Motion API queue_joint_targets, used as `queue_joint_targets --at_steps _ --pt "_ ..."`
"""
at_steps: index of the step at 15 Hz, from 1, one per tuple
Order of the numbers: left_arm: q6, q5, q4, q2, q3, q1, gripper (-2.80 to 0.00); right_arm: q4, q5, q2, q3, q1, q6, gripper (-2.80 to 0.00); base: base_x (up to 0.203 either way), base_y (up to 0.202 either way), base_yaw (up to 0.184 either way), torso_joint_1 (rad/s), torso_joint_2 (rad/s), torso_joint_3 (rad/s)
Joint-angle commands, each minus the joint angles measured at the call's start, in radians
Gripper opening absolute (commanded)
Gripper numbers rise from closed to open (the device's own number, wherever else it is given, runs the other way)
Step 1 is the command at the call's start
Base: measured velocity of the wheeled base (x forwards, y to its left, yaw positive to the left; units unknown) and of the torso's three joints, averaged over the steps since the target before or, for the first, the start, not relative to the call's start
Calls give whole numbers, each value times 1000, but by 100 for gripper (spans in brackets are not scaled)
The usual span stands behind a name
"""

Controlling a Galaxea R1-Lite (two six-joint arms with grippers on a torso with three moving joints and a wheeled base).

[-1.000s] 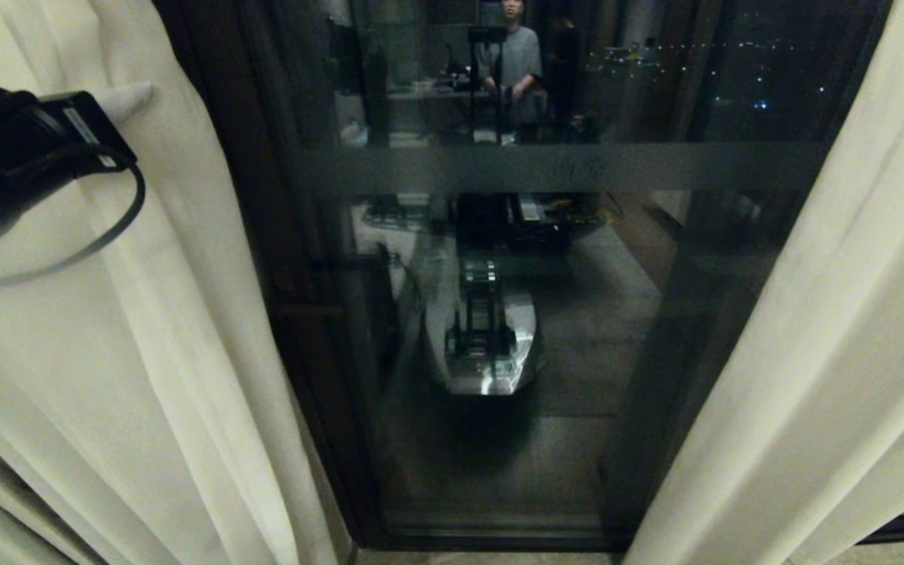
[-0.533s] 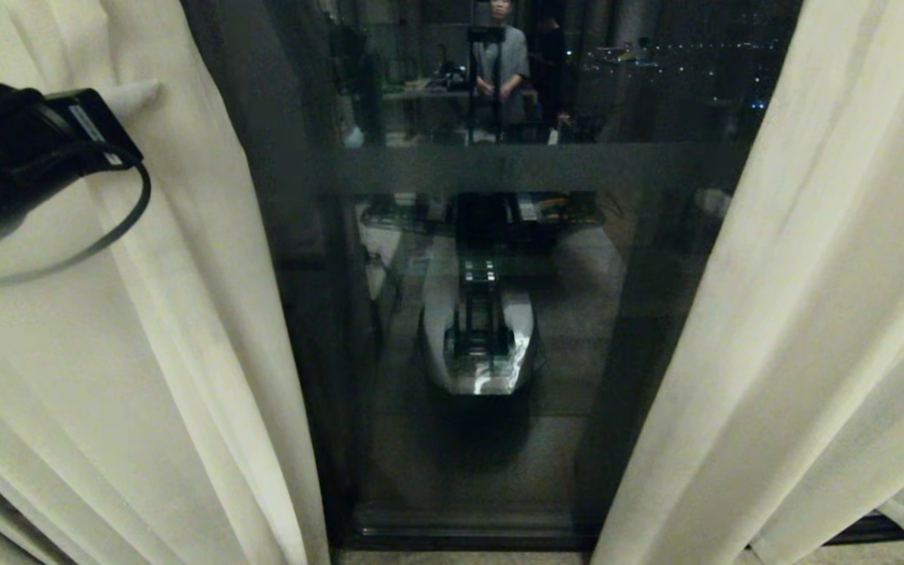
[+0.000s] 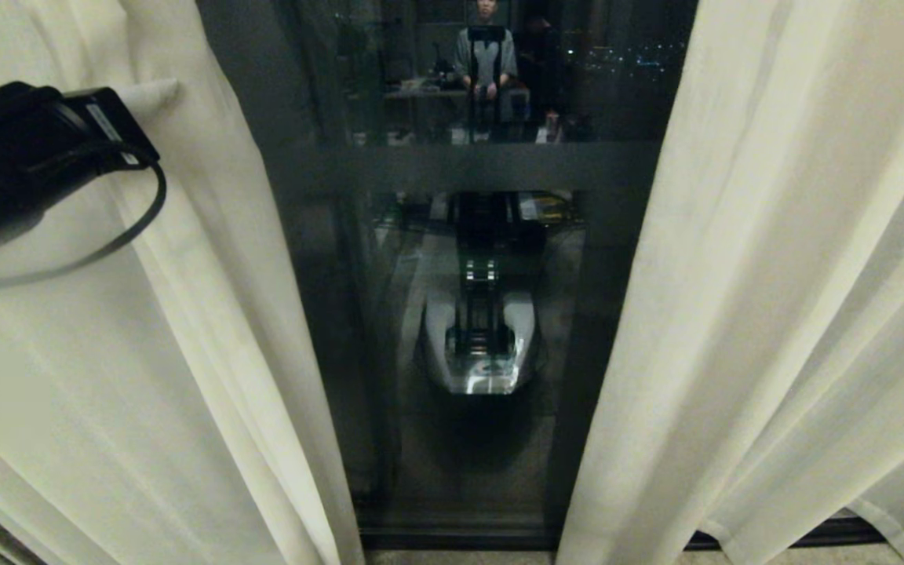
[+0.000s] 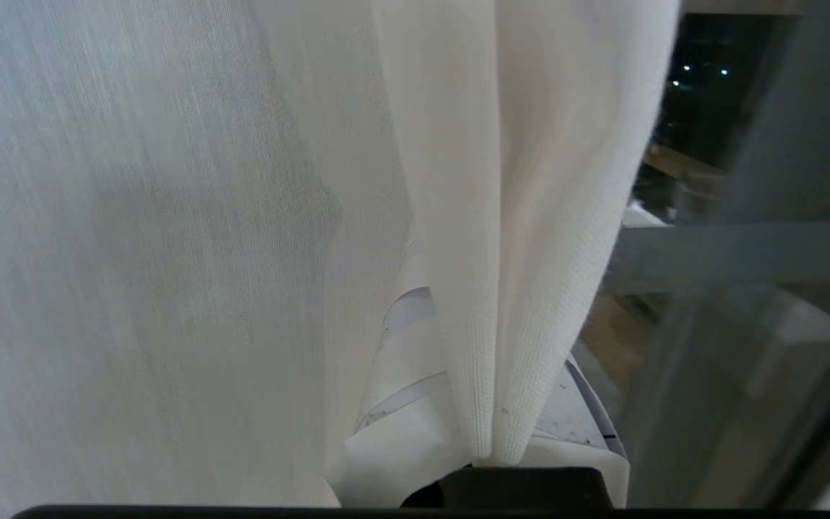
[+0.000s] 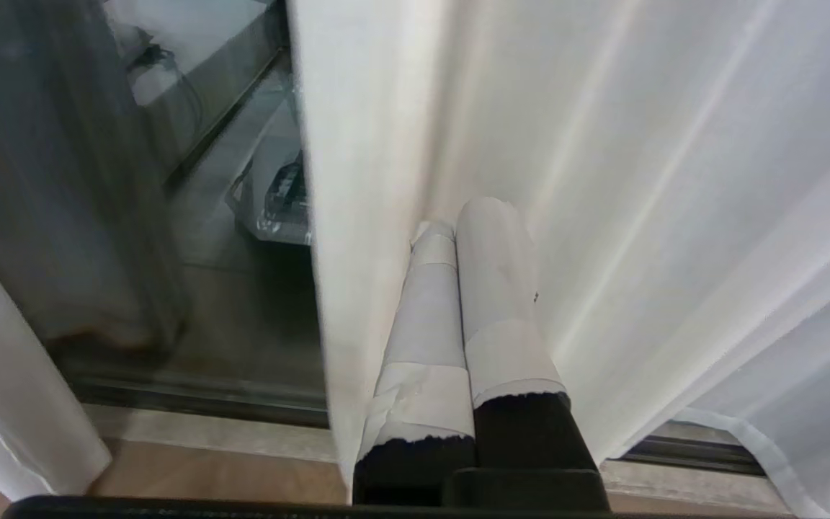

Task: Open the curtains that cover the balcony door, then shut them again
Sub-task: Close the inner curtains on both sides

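Note:
The curtains hang as two cream panels, the left panel (image 3: 146, 353) and the right panel (image 3: 774, 275), with a strip of the dark glass balcony door (image 3: 389, 259) showing between them. My left gripper (image 3: 155, 90) is high on the left, shut on a pinched fold of the left panel (image 4: 491, 375); its white-taped fingers (image 4: 400, 404) flank that fold. My right gripper (image 5: 462, 223) is outside the head view. It hangs low beside the right panel's inner edge (image 5: 328, 216), shut with nothing between its taped fingers.
The glass reflects my own base (image 3: 479, 345) and a person (image 3: 486, 59) standing behind a tripod. A frosted band (image 3: 389, 166) crosses the door. The door's bottom track (image 3: 460, 540) meets the floor, where the curtain hems hang.
The strip of glass between the panels has narrowed. The right panel's edge has come well to the left, and my left gripper has carried its fold slightly right.

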State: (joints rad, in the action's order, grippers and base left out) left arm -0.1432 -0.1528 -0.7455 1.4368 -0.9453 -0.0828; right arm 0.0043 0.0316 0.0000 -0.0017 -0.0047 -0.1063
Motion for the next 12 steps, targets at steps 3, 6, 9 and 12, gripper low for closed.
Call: queue_joint_targets --at_steps 3,6,9,12 --pt "-1 -1 -5 8 -1 -17 -280 0 1 2 0 0 -1 -280 0 -189 3 4 1 5" --pt "-1 -1 -5 8 -3 -31 -280 0 1 2 0 0 -1 -280 0 -190 2 2 2 3" --pt "-1 -1 -5 8 -3 -52 -280 0 1 2 0 0 -1 -280 0 -192 -1 3 2 1" --pt "1 2 -5 8 -3 -75 -280 0 1 2 0 0 -1 -280 0 -190 3 2 2 4"
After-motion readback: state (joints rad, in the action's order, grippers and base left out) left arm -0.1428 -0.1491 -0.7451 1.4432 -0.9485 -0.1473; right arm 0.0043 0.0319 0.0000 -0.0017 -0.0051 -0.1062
